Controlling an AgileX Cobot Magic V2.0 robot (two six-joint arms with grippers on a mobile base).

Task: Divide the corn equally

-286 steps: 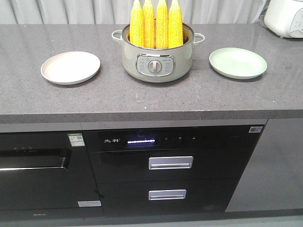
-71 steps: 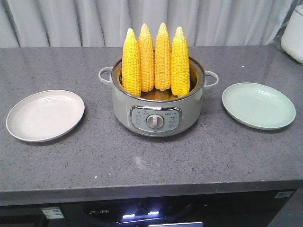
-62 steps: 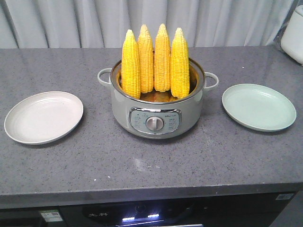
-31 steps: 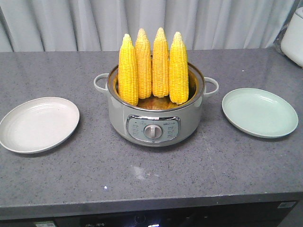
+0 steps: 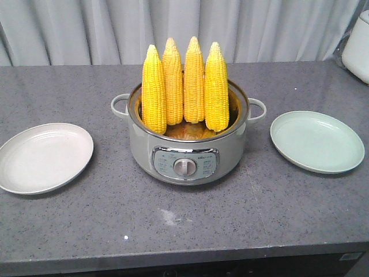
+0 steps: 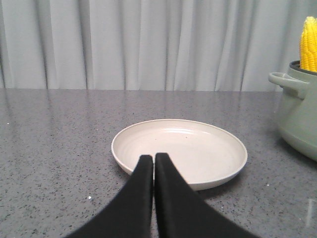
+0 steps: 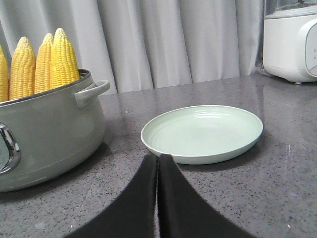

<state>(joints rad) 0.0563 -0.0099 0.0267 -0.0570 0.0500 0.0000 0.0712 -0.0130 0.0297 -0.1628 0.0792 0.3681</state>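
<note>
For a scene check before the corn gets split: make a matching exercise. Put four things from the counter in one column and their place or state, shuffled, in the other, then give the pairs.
Things:
1. corn
2. pot
3. cream plate
4. green plate

Place or state:
a. empty, right of the pot
b. standing upright, tips up
c. empty, left of the pot
d. holds all the corn

Pairs: 1-b, 2-d, 3-c, 4-a

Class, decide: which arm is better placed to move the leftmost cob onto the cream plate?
Left, probably: its shut end effector faces the cream plate, pot beside it; the leftmost cob stands on that side.
</note>
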